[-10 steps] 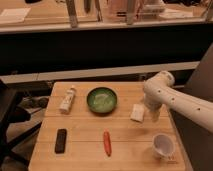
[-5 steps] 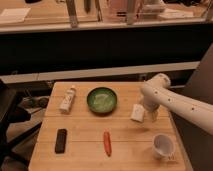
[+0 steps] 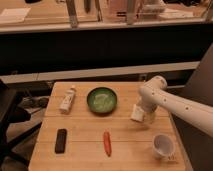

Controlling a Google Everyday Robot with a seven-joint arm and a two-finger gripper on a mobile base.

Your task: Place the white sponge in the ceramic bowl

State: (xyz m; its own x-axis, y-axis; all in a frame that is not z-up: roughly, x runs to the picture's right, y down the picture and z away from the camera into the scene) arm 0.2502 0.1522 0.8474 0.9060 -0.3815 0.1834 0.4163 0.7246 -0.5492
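gripper: you have the gripper [image 3: 143,114] at the right side of the wooden table [image 3: 80,157], low, right at the white sponge [image 3: 137,113]; the white arm [image 3: 172,102] comes in from the right edge and its wrist mostly covers the fingers; they are not clamped on the block, but you cannot tell whether they sit apart or together

white sponge: right of centre on the table, just beside the gripper, though whether the two touch you cannot tell; near the ceramic bowl [image 3: 102,99] but apart from it, to the bowl's right and a little toward the front

sponge axis: it reads as a small block whose long axis runs roughly front to back, top leaning slightly right; whether it lies flat or is tipped up you cannot tell

bowl: green, upright, centre back of the table, nothing seen in it

step in hand: judged as the pick; sponge is not in the bowl yet

doing it well: close across the short sides so the block stays square in the fingers; soft thing, so squeeze only enough to hold; lift straight up before you go left; clear the bowl's rim, centre over the pale middle, then let go low so it does not bounce out

others: white tube [image 3: 67,99] at left back; dark bar [image 3: 60,140] at left front; carrot [image 3: 107,143] at centre front; white cup [image 3: 163,145] at right front; all well off the path to the bowl
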